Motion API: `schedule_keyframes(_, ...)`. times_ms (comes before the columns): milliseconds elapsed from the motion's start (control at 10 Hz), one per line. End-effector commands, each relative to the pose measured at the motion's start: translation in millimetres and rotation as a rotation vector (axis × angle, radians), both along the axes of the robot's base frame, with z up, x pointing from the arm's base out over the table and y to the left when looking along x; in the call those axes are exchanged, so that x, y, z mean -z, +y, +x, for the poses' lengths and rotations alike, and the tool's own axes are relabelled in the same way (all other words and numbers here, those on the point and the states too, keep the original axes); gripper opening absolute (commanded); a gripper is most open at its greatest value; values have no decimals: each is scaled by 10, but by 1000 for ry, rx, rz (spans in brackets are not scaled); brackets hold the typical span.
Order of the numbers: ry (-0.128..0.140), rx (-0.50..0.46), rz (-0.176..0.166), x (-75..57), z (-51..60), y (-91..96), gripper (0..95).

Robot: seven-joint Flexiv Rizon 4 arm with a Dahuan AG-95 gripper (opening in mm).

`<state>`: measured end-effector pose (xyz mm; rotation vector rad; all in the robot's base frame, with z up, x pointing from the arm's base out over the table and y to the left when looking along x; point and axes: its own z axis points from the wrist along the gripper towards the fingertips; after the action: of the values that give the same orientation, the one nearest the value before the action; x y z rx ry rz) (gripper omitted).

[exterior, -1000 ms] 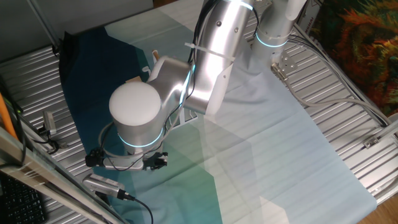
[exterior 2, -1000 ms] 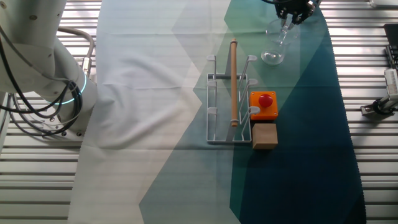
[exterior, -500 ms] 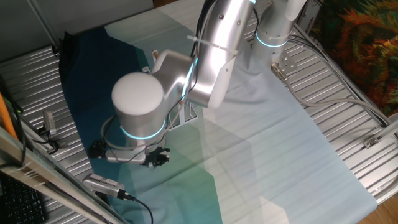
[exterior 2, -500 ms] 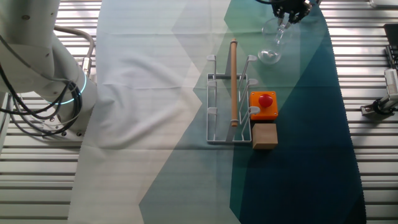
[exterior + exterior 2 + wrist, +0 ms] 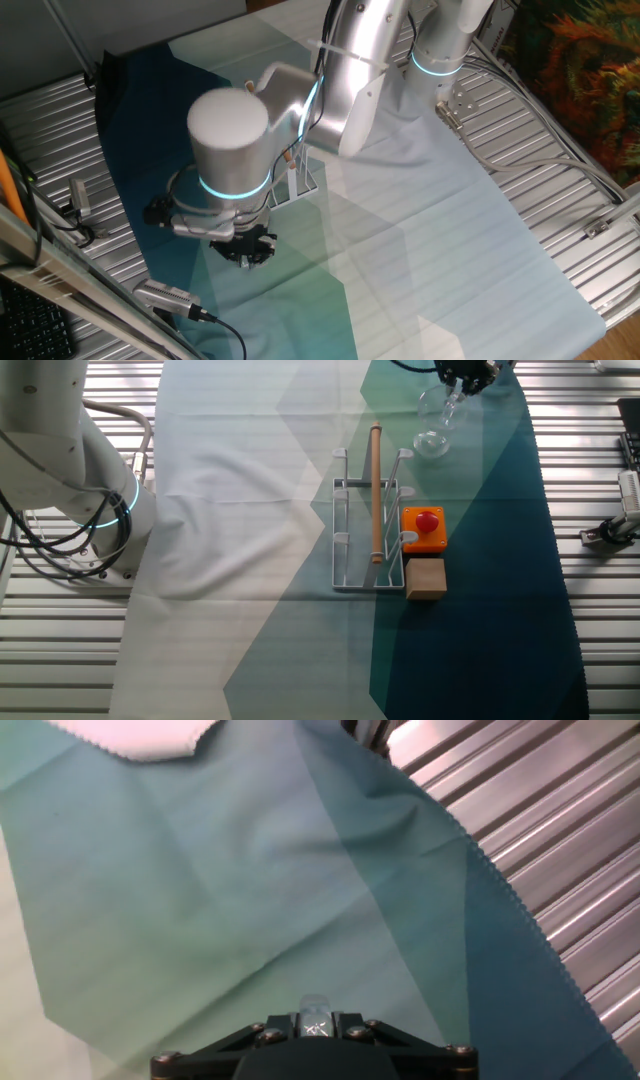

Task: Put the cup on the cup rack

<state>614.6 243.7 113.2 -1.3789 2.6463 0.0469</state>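
Note:
The cup, a clear glass, hangs tilted above the dark teal cloth near the far edge, its rim pinched in my gripper, which is shut on it. In the hand view a sliver of glass shows between the black fingers of the gripper. The cup rack, white with thin upright pegs, stands mid-table, a little nearer than the cup. From the first fixed view the gripper sits under the arm's wrist, beside the rack's pegs; the cup itself is not discernible there.
A wooden rod lies along the rack. An orange box with a red button and a wooden block stand against the rack's right side. The robot's base is at the left. A cabled device lies past the cloth's edge.
The gripper has risen with the cup, which now hangs higher above the cloth than a second ago. The wrist has swung slightly toward the rack.

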Motion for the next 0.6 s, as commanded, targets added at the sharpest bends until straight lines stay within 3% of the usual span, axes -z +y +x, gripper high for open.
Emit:
schedule_keyframes(100,-18,18,63,-40,-5,37,0)
schedule_keyframes(300,-11,24,64,-99,-19,78,0)
schedule_keyframes(600,24,25,68,-199,-76,124,0)
